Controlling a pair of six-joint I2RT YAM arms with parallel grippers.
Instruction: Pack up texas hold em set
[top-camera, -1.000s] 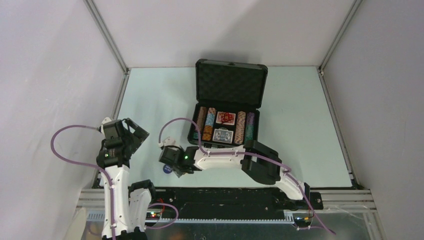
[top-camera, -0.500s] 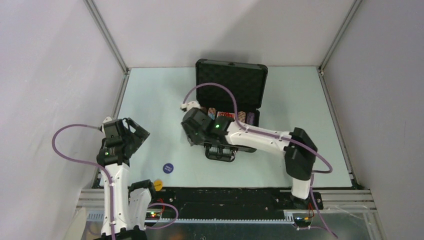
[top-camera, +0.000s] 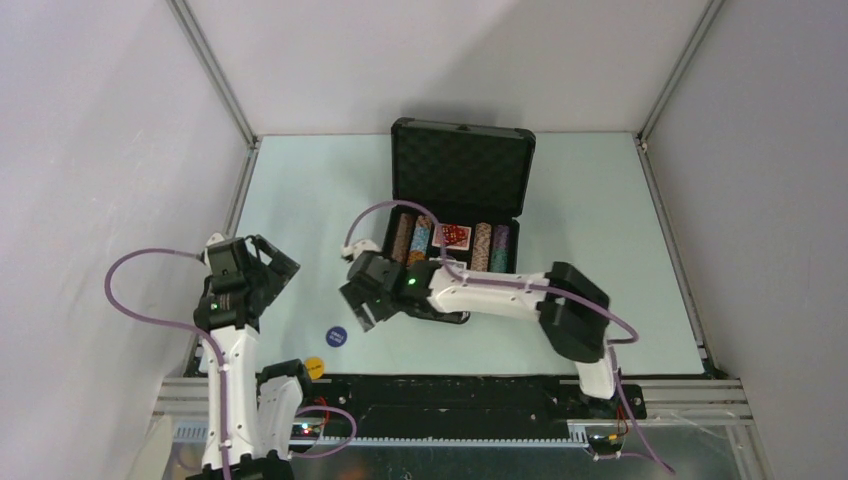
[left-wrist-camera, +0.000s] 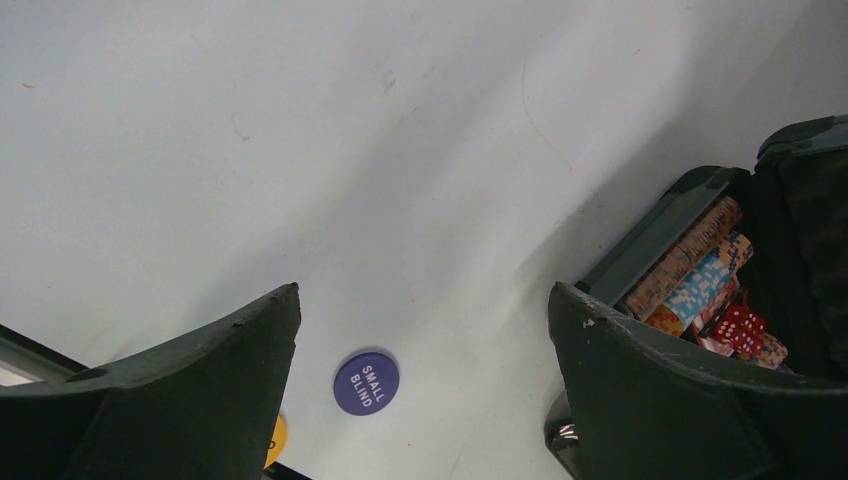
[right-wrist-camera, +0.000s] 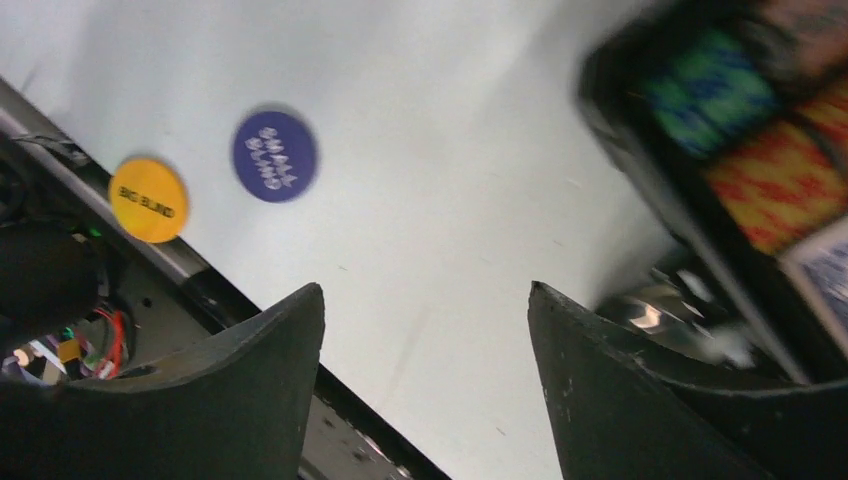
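The black case (top-camera: 460, 170) stands open at the table's middle, foam lid upright. Striped poker chips (top-camera: 483, 246), a card deck and red dice (top-camera: 451, 236) lie in its tray. A blue "small blind" button (top-camera: 336, 336) and a yellow "big blind" button (top-camera: 314, 368) lie on the table by the front edge. My right gripper (top-camera: 358, 306) is open and empty, hovering left of the case's front, right of the blue button (right-wrist-camera: 274, 155). The yellow button (right-wrist-camera: 148, 199) shows too. My left gripper (top-camera: 272, 265) is open and empty at far left; the blue button (left-wrist-camera: 366, 383) lies below its fingers.
The right arm's forearm (top-camera: 480, 290) crosses the front of the case and hides its handle and the second deck. The black base rail (top-camera: 450, 390) runs along the table's front edge. Grey walls close in the left, back and right sides.
My right gripper swung from beside the blue button up to the case, then came back down and left toward the buttons. The yellow button now shows. The left arm stayed still.
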